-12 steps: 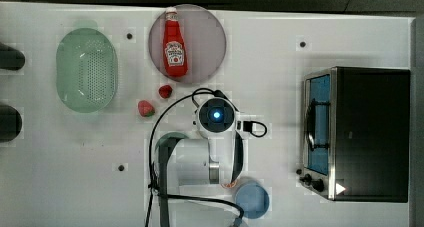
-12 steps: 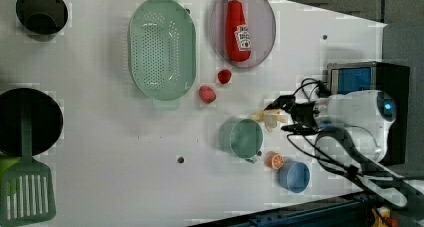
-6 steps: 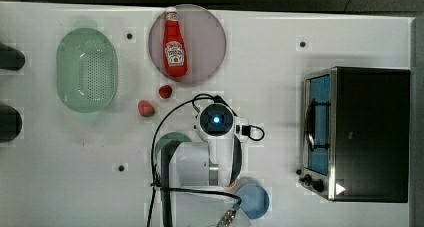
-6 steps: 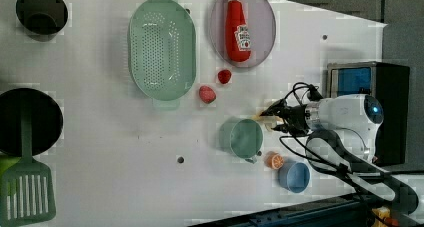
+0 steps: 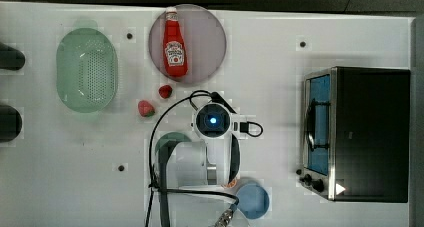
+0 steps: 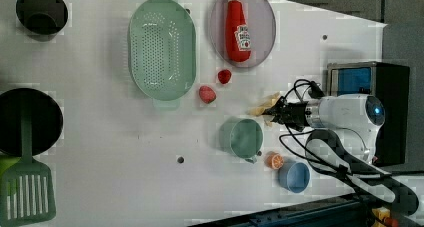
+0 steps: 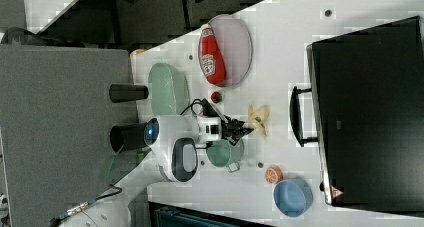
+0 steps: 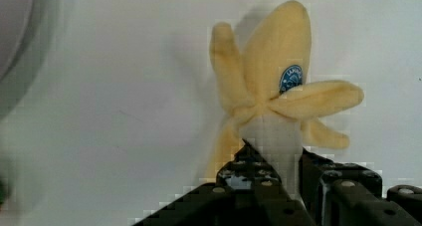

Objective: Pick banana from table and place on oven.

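Top view: the arm's wrist hangs over the white tabletop, open room between it and the oven. Right view: the pincer meets the banana beside the oven's handle. Wrist view: its fingers clench the banana's pale core; a small blue sticker is unreadable.

Top view straight down, side views oblique, wrist view close on table

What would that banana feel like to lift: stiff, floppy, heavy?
Probably soft and light: the banana looks like plush fabric. Its peel strips splay loosely, so they would likely flop. The gripper pinches its pale core, which seems to give; it should not roll.
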Motion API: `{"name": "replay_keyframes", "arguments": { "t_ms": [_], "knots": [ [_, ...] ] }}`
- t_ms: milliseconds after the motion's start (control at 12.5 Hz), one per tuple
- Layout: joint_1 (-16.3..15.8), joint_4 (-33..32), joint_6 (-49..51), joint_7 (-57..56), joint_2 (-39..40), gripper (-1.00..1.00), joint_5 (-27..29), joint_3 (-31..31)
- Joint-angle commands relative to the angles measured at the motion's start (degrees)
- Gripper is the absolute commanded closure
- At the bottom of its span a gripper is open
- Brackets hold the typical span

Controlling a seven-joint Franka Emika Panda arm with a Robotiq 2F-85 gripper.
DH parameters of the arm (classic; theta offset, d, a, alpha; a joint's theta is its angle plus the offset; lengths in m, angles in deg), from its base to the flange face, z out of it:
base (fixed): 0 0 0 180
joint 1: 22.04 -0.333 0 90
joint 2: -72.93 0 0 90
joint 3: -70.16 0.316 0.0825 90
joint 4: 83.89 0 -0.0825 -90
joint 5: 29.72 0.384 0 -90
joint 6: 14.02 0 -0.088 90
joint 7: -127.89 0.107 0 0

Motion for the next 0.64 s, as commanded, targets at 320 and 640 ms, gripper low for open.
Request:
{"name": "replay_keyframes", "arguments": {
  "t_ms": [320,640],
  "knots": [
    [0.83,3.49,16.67,0.27,-20.02,0.58,0.45,0.82],
    [1.12,16.11,42.15,0.25,-30.71,0.58,0.44,-0.86]
  ]
}}
